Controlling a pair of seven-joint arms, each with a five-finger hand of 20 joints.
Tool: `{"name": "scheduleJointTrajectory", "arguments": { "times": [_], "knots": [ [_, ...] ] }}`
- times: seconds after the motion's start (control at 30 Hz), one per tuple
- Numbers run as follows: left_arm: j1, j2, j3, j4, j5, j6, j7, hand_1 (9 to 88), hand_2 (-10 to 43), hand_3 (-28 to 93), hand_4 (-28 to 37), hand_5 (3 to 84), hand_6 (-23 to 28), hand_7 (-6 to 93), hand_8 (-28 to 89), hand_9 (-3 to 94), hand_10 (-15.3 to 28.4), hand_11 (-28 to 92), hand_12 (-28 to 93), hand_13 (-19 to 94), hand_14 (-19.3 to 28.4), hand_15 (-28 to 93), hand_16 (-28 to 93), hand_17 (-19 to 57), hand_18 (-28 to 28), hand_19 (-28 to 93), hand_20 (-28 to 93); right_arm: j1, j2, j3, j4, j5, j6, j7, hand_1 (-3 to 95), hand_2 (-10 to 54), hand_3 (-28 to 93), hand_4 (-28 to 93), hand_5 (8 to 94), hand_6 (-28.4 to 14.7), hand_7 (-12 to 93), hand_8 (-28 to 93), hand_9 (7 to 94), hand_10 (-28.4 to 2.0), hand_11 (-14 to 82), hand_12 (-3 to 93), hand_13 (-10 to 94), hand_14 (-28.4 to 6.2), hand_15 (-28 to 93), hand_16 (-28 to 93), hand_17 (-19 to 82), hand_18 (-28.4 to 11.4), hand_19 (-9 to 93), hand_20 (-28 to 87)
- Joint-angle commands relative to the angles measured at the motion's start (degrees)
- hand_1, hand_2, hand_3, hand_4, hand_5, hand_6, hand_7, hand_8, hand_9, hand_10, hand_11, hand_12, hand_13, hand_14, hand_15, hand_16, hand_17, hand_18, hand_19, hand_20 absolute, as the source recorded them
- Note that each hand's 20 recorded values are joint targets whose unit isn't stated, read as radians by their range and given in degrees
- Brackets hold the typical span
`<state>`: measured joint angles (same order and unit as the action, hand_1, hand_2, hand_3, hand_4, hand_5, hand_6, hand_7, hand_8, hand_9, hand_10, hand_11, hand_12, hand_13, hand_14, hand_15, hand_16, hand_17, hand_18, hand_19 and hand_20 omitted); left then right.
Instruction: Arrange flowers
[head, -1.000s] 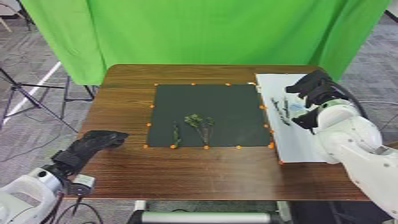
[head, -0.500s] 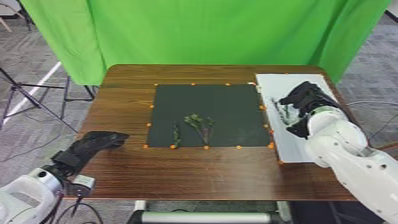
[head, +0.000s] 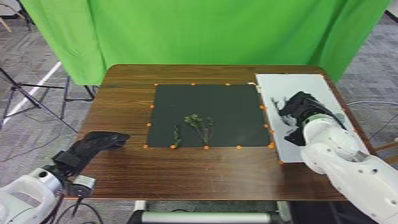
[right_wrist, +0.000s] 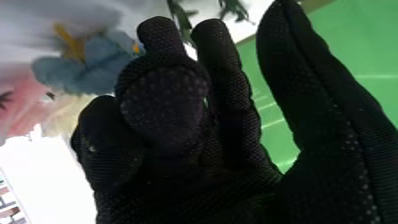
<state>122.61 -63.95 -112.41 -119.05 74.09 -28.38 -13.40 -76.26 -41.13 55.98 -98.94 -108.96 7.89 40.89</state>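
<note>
Right hand partly curled over the white board, sprigs lying on the dark mat

In the head view, the right hand (head: 304, 107) is over the white board (head: 291, 82), right of the frame's centre. The right wrist view shows its fingers partly curled, spread apart from the thumb, with no grip on anything that I can make out. Beyond them are a blue flower (right_wrist: 93, 70) with a yellow-orange middle, a blurred pink flower (right_wrist: 25, 107) and some green leaves (right_wrist: 233, 9); whether the hand touches any of these I cannot tell.

On the dark mat (head: 235, 97), in the middle of the head view, a bushy green sprig (head: 194, 120) with thin stems lies toward the lower edge. A narrow sprig (head: 176, 137) lies just left of it. Orange dots mark the mat's edges.

The left hand (head: 93, 143) is at the lower left of the frame, by the brown table's (head: 204, 172) left side, fingers loosely extended, nothing visible in its grasp
</note>
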Motion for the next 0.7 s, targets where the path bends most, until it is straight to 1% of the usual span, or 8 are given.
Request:
{"name": "scheduleJointTrajectory", "arguments": {
  "times": [0.03,0.33,0.37,0.4,0.43,0.47,0.53,0.7],
  "knots": [
    [0.39,-0.76,0.13,0.02,0.11,-1.41,-1.21,24.2,1.7,58,-19.1,43.5,6.0,10.3,-4,38.7,16.6,14,12,29,18.5,12,0,-0.8,11.9,11,11,-1.26,-0.99,-1.21,0.60,-1.31,-0.31,1.11,44.6,-9.5,60,-13,63.3,-2.9,16,-4,71.7,-16.0,14.6,22.0,90,-3.8,53,31,62,-11.8,93,45],
    [0.38,-1.02,0.18,-0.07,-0.08,-1.80,-1.84,24.3,1.7,58,-19.0,43.5,6.1,10.2,-4,38.7,16.7,13,12,29,18.5,12,0,-0.8,11.9,11,11,-1.09,-1.42,-4.52,2.14,-3.45,3.97,1.38,53.5,-9.5,59,-15,61.8,-5.9,20,0,72.3,-14.7,18.0,25.9,90,-2.8,54,31,63,-10.6,93,45],
    [0.40,-1.02,0.20,-0.10,-0.11,-1.87,-1.92,24.3,1.7,58,-19.0,43.5,6.1,10.2,-4,38.7,16.7,13,12,29,18.5,12,0,-0.8,11.9,11,11,-1.07,-1.38,-4.96,2.35,-4.02,4.73,1.30,57.3,-9.5,54,-14,61.6,-5.8,22,7,73.4,-13.9,15.9,30.5,90,-2.6,54,31,63,-10.3,93,45],
    [0.38,-1.11,0.13,-0.11,-0.07,-2.01,-1.91,24.2,1.8,58,-19.0,43.5,6.1,10.1,-4,38.7,16.7,13,12,29,18.6,12,0,-0.8,11.9,11,11,-1.02,-1.39,-5.20,2.43,-4.27,4.92,1.39,68.3,-9.5,31,-1,61.6,-5.6,23,12,74.3,-13.1,16.4,32.3,90,-2.6,54,31,63,-10.5,93,45],
    [0.46,-1.13,0.08,-0.18,-0.04,-1.96,-1.84,24.3,1.8,58,-19.1,43.5,6.1,10.2,-4,38.7,16.8,13,12,29,18.5,12,0,-0.8,11.9,11,11,-1.08,-1.44,-5.25,2.53,-4.25,5.16,1.20,80.2,-9.5,1,20,62.0,-5.2,24,18,76.7,-12.6,13.0,37.0,90,-2.3,54,31,63,-9.9,93,45],
    [0.44,-1.12,0.10,-0.18,-0.05,-1.93,-1.85,24.3,1.9,58,-19.1,43.4,6.1,10.2,-4,38.7,16.8,13,12,29,18.5,12,0,-0.8,11.9,11,11,-1.02,-1.51,-5.47,2.70,-4.19,5.61,1.28,88.5,-9.5,-18,33,62.8,-4.8,25,23,78.9,-12.1,10.8,40.8,90,-2.0,54,32,64,-9.4,93,46],
    [0.18,-1.00,0.31,-0.10,-0.01,-1.90,-1.97,24.4,1.9,57,-19.1,43.5,6.2,10.1,-4,38.7,16.8,13,12,29,18.5,12,0,-0.8,11.9,11,11,-0.99,-1.44,-5.80,2.91,-4.02,5.91,1.25,93.4,-9.5,-28,39,64.6,-4.2,26,26,81.6,-11.7,10.1,43.4,91,-1.8,54,32,64,-9.1,92,46],
    [0.26,-1.09,0.20,-0.19,-0.17,-2.02,-2.25,24.4,1.9,57,-19.0,43.4,6.3,10.0,-4,38.6,16.7,13,12,29,18.5,12,0,-0.7,11.9,11,11,-0.95,-1.74,-5.48,3.18,-0.48,7.04,0.96,94.3,-9.5,-24,40,68.8,-3.4,27,26,85.8,-10.9,11.1,43.9,92,-1.7,54,33,65,-8.7,92,46]
  ]
}}
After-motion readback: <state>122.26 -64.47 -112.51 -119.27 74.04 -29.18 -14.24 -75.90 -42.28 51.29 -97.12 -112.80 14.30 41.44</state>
